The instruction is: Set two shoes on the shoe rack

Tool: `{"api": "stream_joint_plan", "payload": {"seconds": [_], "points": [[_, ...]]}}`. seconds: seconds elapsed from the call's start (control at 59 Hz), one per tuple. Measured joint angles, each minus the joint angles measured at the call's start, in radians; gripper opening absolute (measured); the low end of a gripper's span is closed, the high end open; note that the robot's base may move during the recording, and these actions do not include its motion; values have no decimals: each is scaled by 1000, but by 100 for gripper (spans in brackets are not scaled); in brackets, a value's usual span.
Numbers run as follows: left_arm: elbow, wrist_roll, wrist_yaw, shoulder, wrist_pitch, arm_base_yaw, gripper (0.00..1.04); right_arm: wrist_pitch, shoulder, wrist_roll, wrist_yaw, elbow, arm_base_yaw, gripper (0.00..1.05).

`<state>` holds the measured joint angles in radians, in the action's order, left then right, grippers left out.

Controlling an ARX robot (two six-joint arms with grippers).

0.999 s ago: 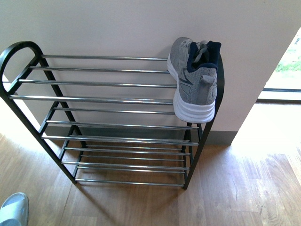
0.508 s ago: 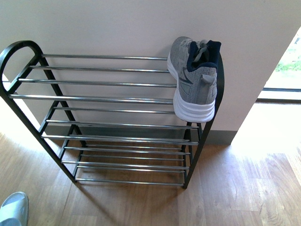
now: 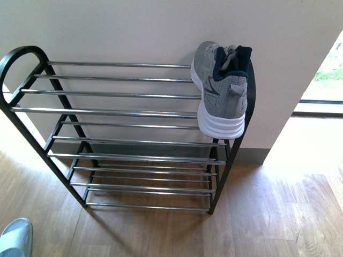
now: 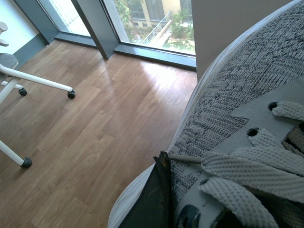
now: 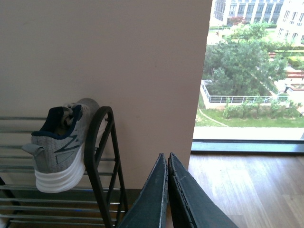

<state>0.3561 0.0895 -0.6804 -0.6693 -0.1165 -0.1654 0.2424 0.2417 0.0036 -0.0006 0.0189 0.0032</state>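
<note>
Shoe rack (image 3: 134, 126) stands against the wall (image 3: 134, 27). One grey sneaker (image 3: 222, 91) sits at the right end of the top tier, heel toward the front camera, white sole overhanging the front bar. Second grey sneaker shows its toe at the lower left of the front view, mostly cut off by the frame edge.

Left gripper (image 4: 164, 194): jaws hold the second grey sneaker (image 4: 247, 95) above the floor. One dark finger (image 4: 159, 190) presses its knit side; the other is hidden.

Right gripper (image 5: 167, 166): jaws pressed together, empty, near the rack's right end.

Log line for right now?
grey knit sneaker: top shelf, right end of black-framed chrome-bar shoe rack | left pincer: against second grey sneaker, grip unclear | right pincer: shut, empty
</note>
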Motion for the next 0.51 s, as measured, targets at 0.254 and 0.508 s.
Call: {"api": "stream_joint_plan", "payload": {"seconds": [0.254, 0.508], "points": [[0, 0, 0, 0, 0, 0, 2, -57, -56, 0, 0, 0, 0, 1], [0, 0, 1, 0, 0, 0, 2, -241, -233, 0, 0, 0, 0, 1]]}}
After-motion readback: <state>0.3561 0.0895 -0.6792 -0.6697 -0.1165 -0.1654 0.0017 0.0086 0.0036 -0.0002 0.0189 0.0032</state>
